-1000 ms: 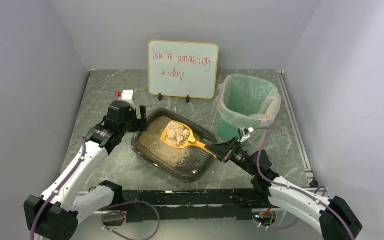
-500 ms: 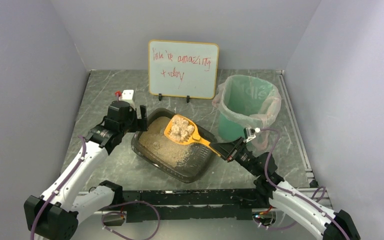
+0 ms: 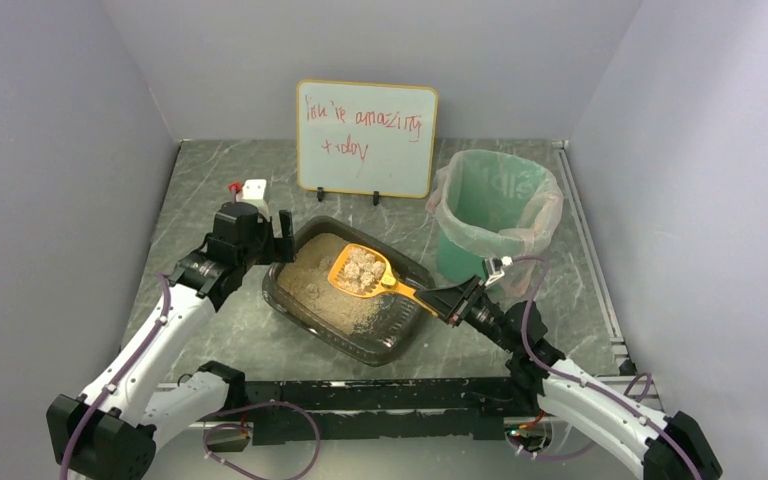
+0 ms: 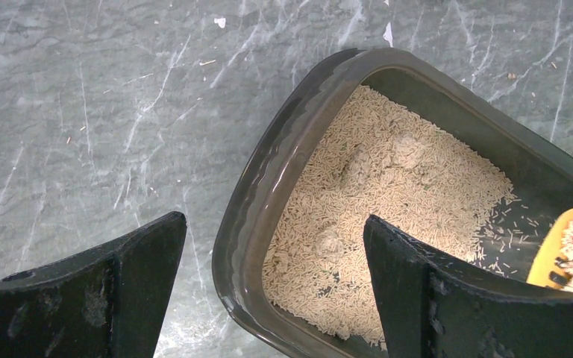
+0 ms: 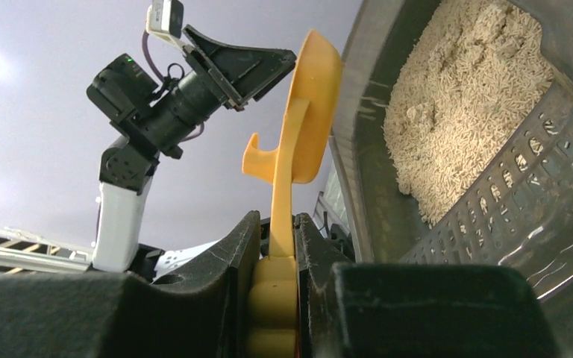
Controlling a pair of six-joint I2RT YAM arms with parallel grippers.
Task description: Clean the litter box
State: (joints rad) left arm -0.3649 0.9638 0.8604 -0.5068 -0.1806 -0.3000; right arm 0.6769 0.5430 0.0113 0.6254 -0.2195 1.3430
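The litter box (image 3: pixel 407 336) is a shallow dark tray with tan litter and a ridged grate end, at the table's middle. My right gripper (image 3: pixel 452 302) is shut on the handle of an orange scoop (image 3: pixel 360 272), which holds clumped litter above the box. In the right wrist view the scoop (image 5: pixel 307 112) stands edge-on between my fingers (image 5: pixel 224 272), with the box's grate (image 5: pixel 522 201) to the right. My left gripper (image 3: pixel 282 232) is open, its jaws on either side of the box's left rim (image 4: pixel 257 216), one finger (image 4: pixel 418 283) over the litter.
A green bin with a clear liner (image 3: pixel 495 205) stands right of the box. A whiteboard with red writing (image 3: pixel 365 138) stands at the back. A small white object with a red tip (image 3: pixel 251 187) is mounted on my left wrist. Grey walls enclose the table.
The scoop with its clumps rose and moved back, then came down a little and shifted slightly left and nearer. The left arm has not moved.
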